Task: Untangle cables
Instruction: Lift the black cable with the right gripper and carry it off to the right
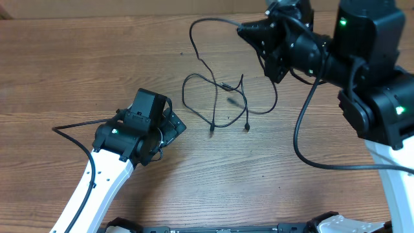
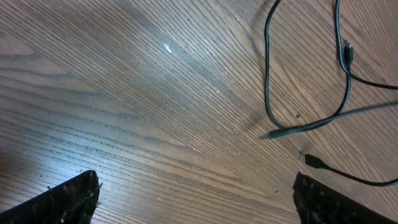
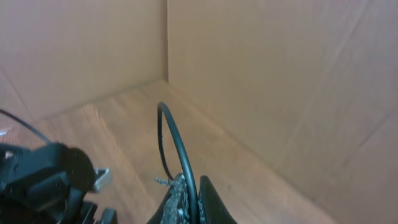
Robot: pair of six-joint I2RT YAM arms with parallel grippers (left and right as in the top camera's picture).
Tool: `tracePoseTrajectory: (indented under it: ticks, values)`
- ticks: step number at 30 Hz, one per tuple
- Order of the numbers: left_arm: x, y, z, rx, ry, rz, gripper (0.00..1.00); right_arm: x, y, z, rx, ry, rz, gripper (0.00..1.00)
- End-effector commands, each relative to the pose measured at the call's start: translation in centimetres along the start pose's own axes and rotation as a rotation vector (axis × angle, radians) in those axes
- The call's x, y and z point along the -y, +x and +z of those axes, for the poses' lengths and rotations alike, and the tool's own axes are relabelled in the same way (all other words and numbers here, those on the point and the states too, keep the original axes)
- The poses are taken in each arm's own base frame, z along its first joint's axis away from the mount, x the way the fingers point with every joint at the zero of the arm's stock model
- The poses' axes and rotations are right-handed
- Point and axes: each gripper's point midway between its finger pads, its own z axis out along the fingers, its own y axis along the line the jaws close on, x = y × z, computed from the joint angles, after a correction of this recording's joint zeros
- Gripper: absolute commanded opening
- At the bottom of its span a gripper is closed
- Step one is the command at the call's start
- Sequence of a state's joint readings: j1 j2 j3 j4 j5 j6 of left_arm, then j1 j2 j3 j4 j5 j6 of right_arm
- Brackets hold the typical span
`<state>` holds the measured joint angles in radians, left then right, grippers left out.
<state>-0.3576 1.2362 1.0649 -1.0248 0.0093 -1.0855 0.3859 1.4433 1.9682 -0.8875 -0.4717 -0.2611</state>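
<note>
Cables (image 1: 223, 85) loop on wooden table (image 1: 97, 65); right end effector (image 3: 189, 190) pinches one.

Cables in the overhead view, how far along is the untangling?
Done: nothing looks separated yet; the cables lie looped across each other. In hand: the right gripper is shut on one strand. Remaining: the left gripper is open and empty, and the crossings have yet to be pulled apart.

We see a wooden table (image 2: 124, 93), fine-grained with a soft sheen (one bright glint shows), smooth black plastic-sheathed cables (image 2: 267, 81), rough matt pads (image 2: 68, 199) on the left gripper (image 2: 196, 199), and matt brown cardboard walls (image 3: 280, 81).
</note>
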Motion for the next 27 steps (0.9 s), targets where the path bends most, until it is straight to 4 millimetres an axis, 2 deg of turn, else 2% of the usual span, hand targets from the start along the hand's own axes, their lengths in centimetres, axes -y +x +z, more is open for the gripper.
tracePoseTrajectory:
  ticks: [1,5,13,17,20,27]
  values:
    - [-0.1,-0.4,-0.4,0.026,0.003,0.005,1.00,-0.8,-4.0,-2.9,0.139,0.027,-0.044,0.04]
    - [-0.1,-0.4,-0.4,0.026,0.003,0.005,1.00,0.3,-5.9,-4.4,0.209,0.125,-0.076,0.04]
    - [-0.1,-0.4,-0.4,0.026,0.003,0.005,1.00,5.8,-7.4,-8.0,0.268,0.499,-0.016,0.04]
    - [-0.1,-0.4,-0.4,0.026,0.003,0.005,1.00,10.2,-6.8,-11.1,0.255,0.791,0.026,0.04]
    - [-0.1,-0.4,-0.4,0.026,0.003,0.005,1.00,12.8,-6.1,-13.7,0.244,0.953,0.049,0.04]
    - [-0.1,-0.4,-0.4,0.026,0.003,0.005,1.00,18.3,-3.9,-18.9,0.198,1.191,0.079,0.04]
